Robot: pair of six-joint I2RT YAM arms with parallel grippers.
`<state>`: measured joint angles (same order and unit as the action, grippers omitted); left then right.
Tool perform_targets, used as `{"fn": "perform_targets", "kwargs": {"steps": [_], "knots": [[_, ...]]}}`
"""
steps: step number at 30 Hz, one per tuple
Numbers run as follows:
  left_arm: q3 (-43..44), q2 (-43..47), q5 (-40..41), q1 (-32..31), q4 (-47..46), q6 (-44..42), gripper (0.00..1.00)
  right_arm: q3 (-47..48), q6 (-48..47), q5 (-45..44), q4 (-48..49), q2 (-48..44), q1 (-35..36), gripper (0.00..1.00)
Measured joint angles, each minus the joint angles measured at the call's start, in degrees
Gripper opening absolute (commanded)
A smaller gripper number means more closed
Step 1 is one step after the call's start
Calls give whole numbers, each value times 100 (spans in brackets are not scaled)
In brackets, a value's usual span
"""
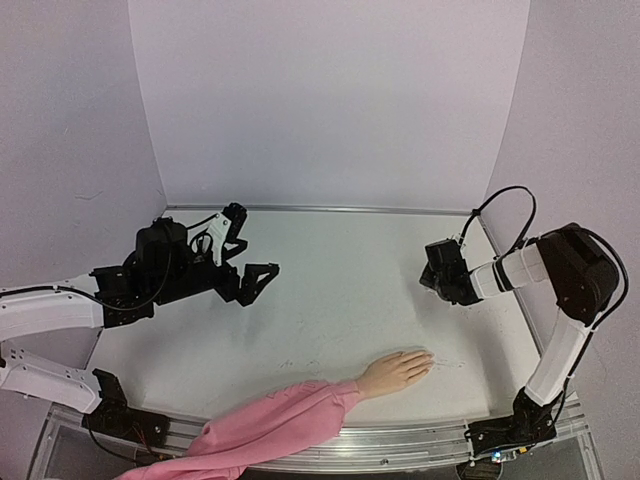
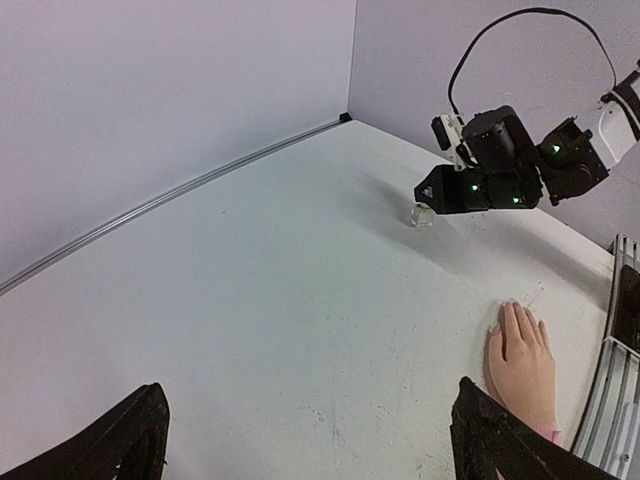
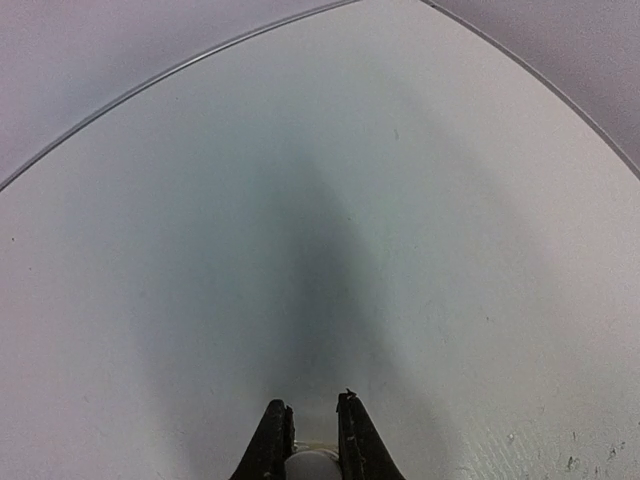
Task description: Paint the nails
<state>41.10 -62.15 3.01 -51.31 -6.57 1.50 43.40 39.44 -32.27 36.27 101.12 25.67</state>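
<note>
Finding the nails at the fingertips of the mannequin hand, lying flat on the table near its front edge, a bit right of centre, btwn the two arm bases. Failing to make out any polish on them in top or left wrist view: too small, same peach as the fingers. So judging painting as not visibly begun, tho not ruling out a clear or pale coat. Seeing no brush anywhere, so reckoning the real work as all left to do: getting a brush out, loading it, stroking each nail.

Reading the long axis as running from the pink sleeve at lower left, thru the wrist, to the fingertips at right. Pointing toward the robot's right and slightly away from the bases, approx at the right arm. Showing fingers together, not splayed.

Moving outward: spotting the right gripper well apart from the hand, beyond the fingertips, low over the table w/ jaws pinched tight on a small white bottle. Catching only a whitish round bit of it btwn the fingers in right wrist view. Failing to tell bottle base touching the table from hovering just above.

Spotting the left gripper far off at left, above the table, jaws spread fully wide and gripping nothing.
</note>
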Motion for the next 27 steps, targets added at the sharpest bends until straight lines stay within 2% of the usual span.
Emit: {"fn": "perform_targets", "kwargs": {"steps": [5, 9, 11, 14, 19, 22, 27], "knots": [[-11, 0, -22, 133, -4, 31, 99, -94, 133, -168, 229, 111, 4, 14], [-44, 0, -144, 363, 7, 188, 99, -201, 140, -181, 413, 111, 4, 30], [-44, 0, -208, 520, 2, 319, 99, -284, 103, -173, 474, 111, 4, 40], [-66, 0, -299, 721, -2, 501, 99, -334, -44, -105, 531, 109, 4, 61], [-103, 9, -260, 920, -4, 739, 99, -343, -387, 192, 575, 11, 4, 82], [-149, 68, -63, 1082, 9, 811, 100, -358, -555, 382, 503, -269, 4, 98], [-160, 317, 396, 1567, 52, 861, 99, -535, -1058, 940, 343, -1550, -94, 98]]}}
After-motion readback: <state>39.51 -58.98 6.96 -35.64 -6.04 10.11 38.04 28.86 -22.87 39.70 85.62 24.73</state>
